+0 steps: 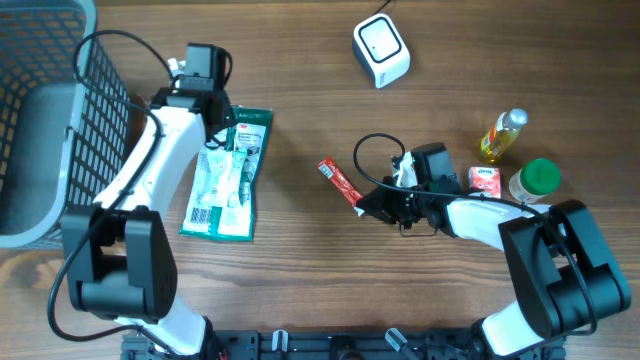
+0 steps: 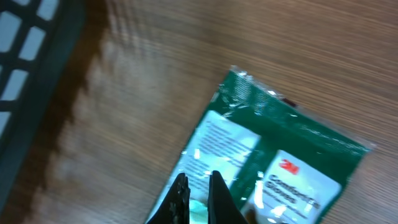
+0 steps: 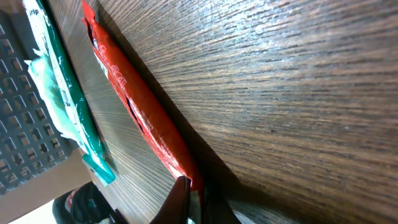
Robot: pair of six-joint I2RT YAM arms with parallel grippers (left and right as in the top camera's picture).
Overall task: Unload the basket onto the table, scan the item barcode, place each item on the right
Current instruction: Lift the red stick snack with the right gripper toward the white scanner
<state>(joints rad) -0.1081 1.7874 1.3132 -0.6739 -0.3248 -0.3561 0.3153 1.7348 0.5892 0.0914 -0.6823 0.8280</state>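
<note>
Resting low on the brown wooden surface, my right pincer is closed, its tips meeting the near end of the slim red foil stick packet. Whether that corner is actually nipped, I cannot tell. Further out, my left pincer is closed too, over the flat green-and-white plastic glove package and holding nothing I can see. Only the overhead view shows that package's barcode label facing up at its near end, and the small white box scanner at the far edge, well apart from both items. I judge that either item must be carried there, code towards the scanner.
</note>
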